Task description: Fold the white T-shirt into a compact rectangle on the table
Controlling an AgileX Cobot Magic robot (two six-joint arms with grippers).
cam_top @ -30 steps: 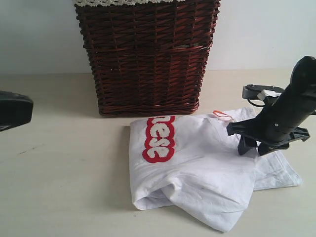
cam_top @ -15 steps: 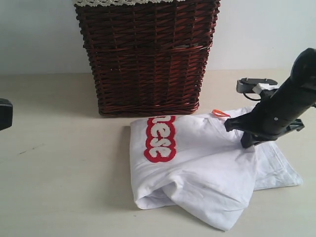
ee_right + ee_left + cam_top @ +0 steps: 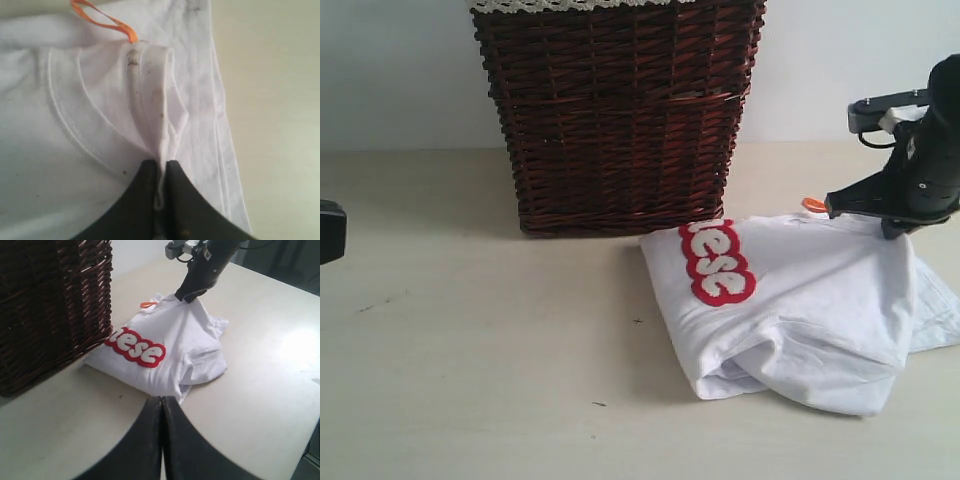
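Observation:
The white T-shirt (image 3: 810, 300) lies bunched and partly folded on the table (image 3: 470, 340), right of centre, its red band with white letters (image 3: 717, 263) facing up. The same shirt (image 3: 170, 347) shows in the left wrist view. My right gripper (image 3: 890, 228) sits at the shirt's far right edge, shut on a pinched fold of white fabric (image 3: 160, 150) close to an orange loop tag (image 3: 105, 20). My left gripper (image 3: 162, 401) hovers over bare table short of the shirt, its jaws pressed together with nothing between them; only its dark body (image 3: 330, 230) shows at the exterior view's left edge.
A tall dark red-brown wicker basket (image 3: 620, 110) with a lace-trimmed liner stands at the back centre, just behind the shirt's left corner. A pale wall runs behind it. A few small dark specks (image 3: 598, 404) dot the table.
My right gripper has dragged the shirt to the right and lifted slightly toward the back; the whole shirt, letters included, shifted rightward. The left arm drew back to the left edge earlier and now holds still.

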